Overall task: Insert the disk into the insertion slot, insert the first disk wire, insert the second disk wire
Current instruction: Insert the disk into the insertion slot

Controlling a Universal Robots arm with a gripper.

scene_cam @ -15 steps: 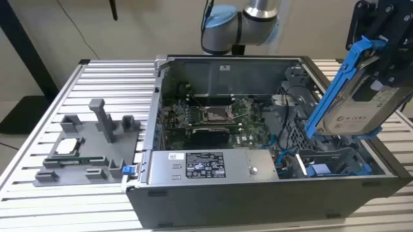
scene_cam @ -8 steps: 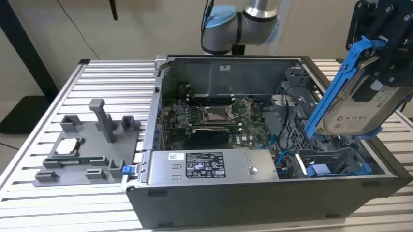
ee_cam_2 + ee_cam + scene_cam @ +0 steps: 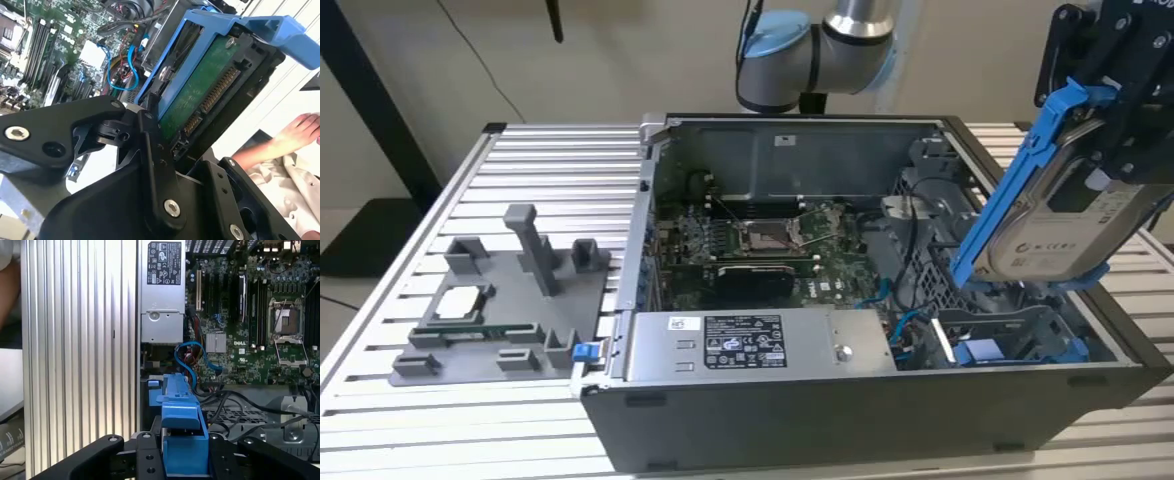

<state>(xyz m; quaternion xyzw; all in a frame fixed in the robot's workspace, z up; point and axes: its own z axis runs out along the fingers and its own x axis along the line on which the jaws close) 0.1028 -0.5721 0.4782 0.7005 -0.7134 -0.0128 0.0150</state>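
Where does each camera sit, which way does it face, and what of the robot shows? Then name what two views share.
Exterior view: off the arm, looking down into the computer case; shows the arm and the gripper clamping the disk.
Second wrist view: on the arm, facing along the gripper's links to the disk's green underside; a person's hand beyond.
First wrist view: on the arm, facing down over the gripper and disk carrier onto the motherboard.
Shared: both wrist views show the disk and motherboard.
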